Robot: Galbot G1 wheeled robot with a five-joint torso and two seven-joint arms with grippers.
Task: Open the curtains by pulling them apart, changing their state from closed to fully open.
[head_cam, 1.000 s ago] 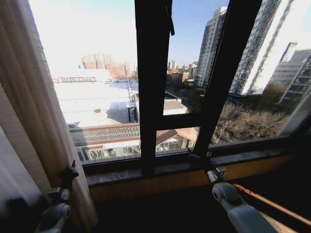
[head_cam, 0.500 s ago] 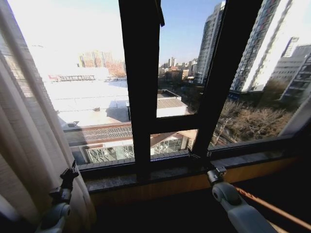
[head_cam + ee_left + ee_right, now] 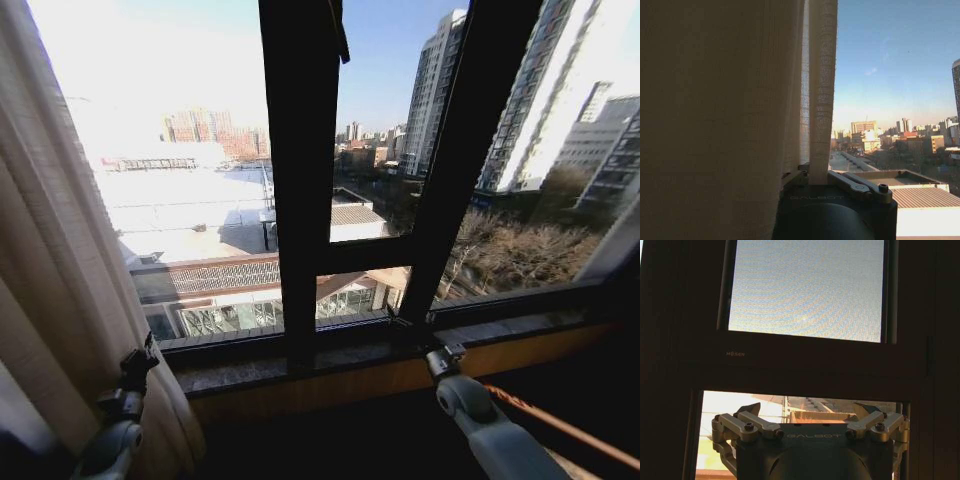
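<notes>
Now, nearest to me, my left claw [image 3: 135,365] sits low against the curtain [image 3: 60,300], clenched on a narrow fold of it; in the left wrist view that fold rises straight out from between the fingers [image 3: 801,173]. The curtain hangs bunched at the left of the window frame [image 3: 300,200], with no fabric across the glass I can see. My right claw [image 3: 443,356] hangs just short of the sill [image 3: 330,355] at the foot of the frame's slanted post, released, its fingers [image 3: 751,410] spread with nothing between them.

Beyond the sill the frame's dark centre post stands bare, with rooftops and towers behind the glass.

I judge the left panel's pull is nearly done: it is gathered well away from the centre post. The next move, as I read it, calls for carrying the fold the last bit outward from the frame, then letting go cleanly so the pleats stay stacked. I cannot see any right-hand panel from here, so I cannot tell whether that side needs work.
</notes>
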